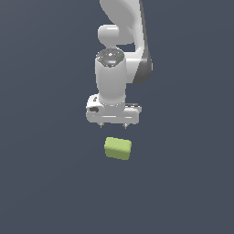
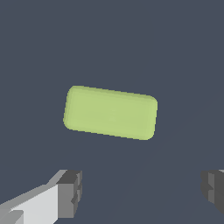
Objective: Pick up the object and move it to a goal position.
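Gripper [image 2: 140, 192] fingers cropped, spread wide off the block [image 2: 110, 112]

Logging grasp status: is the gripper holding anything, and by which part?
Nothing is held. The gripper is open, its fingers apart from the block.

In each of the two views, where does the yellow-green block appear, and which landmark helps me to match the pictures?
Exterior view: the yellow-green block lies just below the centre, under the white gripper.
Wrist view: the block fills the middle of the picture, apart from the two grey fingertips.
Shared landmark: the open gripper, with nothing between its fingers.
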`<state>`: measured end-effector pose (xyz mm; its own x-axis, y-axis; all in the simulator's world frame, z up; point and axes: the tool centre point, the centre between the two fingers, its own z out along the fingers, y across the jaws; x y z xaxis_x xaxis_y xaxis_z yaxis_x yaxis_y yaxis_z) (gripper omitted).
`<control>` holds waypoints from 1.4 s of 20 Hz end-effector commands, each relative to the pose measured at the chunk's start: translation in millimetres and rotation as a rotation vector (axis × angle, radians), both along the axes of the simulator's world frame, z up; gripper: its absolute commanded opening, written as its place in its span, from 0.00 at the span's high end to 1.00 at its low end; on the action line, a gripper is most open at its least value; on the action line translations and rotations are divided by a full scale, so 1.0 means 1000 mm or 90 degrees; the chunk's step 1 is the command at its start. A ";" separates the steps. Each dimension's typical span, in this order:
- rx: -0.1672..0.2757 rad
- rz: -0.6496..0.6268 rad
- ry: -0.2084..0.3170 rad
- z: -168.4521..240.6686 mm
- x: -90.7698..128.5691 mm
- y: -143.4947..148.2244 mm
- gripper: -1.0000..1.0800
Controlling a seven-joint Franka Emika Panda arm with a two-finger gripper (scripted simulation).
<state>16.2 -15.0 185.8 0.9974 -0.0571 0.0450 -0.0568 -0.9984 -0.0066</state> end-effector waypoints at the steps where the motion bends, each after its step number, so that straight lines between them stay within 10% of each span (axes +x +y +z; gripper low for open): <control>1: 0.000 0.000 0.000 0.000 0.000 0.000 0.04; 28: -0.016 0.141 0.005 -0.004 0.006 0.026 0.04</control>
<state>20.8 11.2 182.9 0.9894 0.1401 0.0381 0.1395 -0.9901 0.0174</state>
